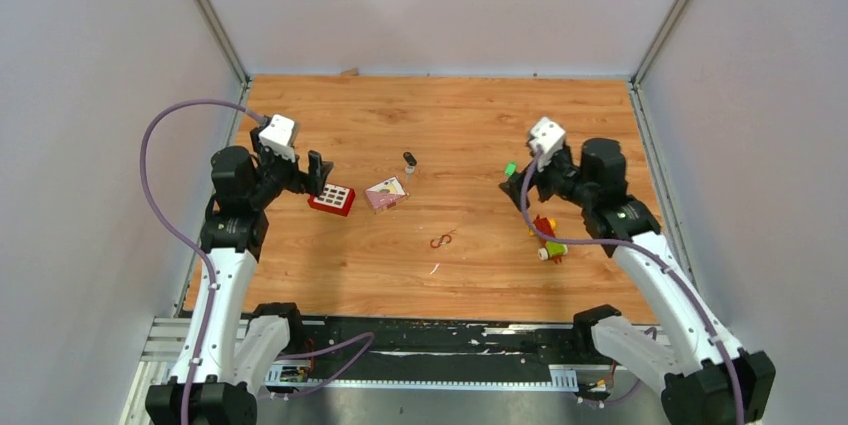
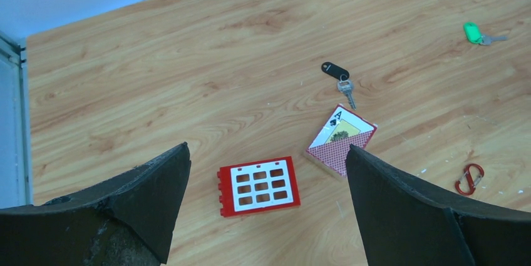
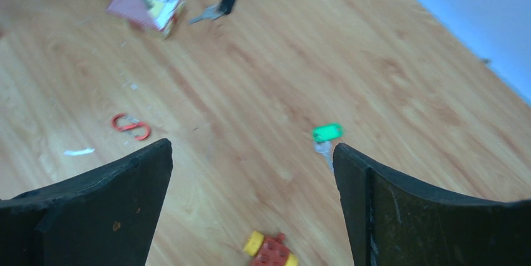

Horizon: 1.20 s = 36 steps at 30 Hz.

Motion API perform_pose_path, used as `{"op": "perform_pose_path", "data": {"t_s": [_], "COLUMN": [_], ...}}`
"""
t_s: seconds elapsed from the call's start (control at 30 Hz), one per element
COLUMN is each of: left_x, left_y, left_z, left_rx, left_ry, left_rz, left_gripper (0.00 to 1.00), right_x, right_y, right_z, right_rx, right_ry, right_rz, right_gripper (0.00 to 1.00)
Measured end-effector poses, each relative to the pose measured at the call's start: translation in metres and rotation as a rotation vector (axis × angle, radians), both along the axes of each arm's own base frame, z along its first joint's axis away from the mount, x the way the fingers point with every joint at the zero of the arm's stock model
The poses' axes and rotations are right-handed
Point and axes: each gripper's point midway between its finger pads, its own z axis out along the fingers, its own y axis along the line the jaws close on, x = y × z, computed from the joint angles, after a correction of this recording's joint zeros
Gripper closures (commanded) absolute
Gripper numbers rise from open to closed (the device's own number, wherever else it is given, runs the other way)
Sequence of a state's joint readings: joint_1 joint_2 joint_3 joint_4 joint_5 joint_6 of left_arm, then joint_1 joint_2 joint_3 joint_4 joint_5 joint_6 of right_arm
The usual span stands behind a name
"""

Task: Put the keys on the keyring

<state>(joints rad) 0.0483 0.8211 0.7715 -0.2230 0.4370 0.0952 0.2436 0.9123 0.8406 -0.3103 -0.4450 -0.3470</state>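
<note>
The black-headed key [image 1: 409, 161] lies mid-table; it also shows in the left wrist view [image 2: 338, 74] and the right wrist view [image 3: 217, 7]. The green-headed key [image 1: 511, 170] lies by my right gripper; it shows in the left wrist view [image 2: 477, 33] and the right wrist view [image 3: 327, 134]. The red-orange keyring [image 1: 442, 240] lies nearer the front, seen also in the left wrist view [image 2: 469, 179] and the right wrist view [image 3: 131, 126]. My left gripper [image 1: 320, 174] is open above the red box. My right gripper [image 1: 522, 185] is open and empty above the table, the green key near its right finger.
A red box with white squares [image 1: 332, 199] lies under my left gripper [image 2: 258, 186]. A pack of playing cards [image 1: 386, 193] lies beside it [image 2: 340, 139]. A red-yellow-green toy block cluster [image 1: 546, 237] lies below my right gripper [image 3: 270, 251].
</note>
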Motion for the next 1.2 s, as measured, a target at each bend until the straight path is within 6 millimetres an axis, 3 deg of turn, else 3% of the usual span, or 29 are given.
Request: {"op": "perform_pose_path", "data": {"t_s": [0.23,0.43,0.67,0.83,1.2], "left_x": [-0.003,-0.005,-0.005,-0.006,-0.005], "left_y": [-0.005,-0.007,-0.008,-0.008,-0.009], "left_z": [0.002,0.001,0.001,0.001,-0.003], "left_rx": [0.004,0.006,0.007,0.007,0.006], "left_ry": [-0.012,-0.013,-0.017,-0.018,-0.015], "left_rz": [-0.038,-0.051,-0.056,-0.059,-0.062], "left_gripper": [0.0,0.0,0.0,0.0,0.0], "right_x": [-0.031,-0.056,-0.042,-0.043,-0.047], "right_y": [0.079,0.106,0.128,0.137,0.142], "right_z": [-0.092,-0.152,-0.171,-0.18,-0.209], "right_rx": [-0.309,-0.513,-0.583,-0.611,-0.678], "right_ry": [0.185,0.296,0.326,0.322,0.357], "right_rz": [0.348,0.579,0.679,0.725,0.78], "right_gripper": [0.04,0.11,0.14,0.15,0.21]}}
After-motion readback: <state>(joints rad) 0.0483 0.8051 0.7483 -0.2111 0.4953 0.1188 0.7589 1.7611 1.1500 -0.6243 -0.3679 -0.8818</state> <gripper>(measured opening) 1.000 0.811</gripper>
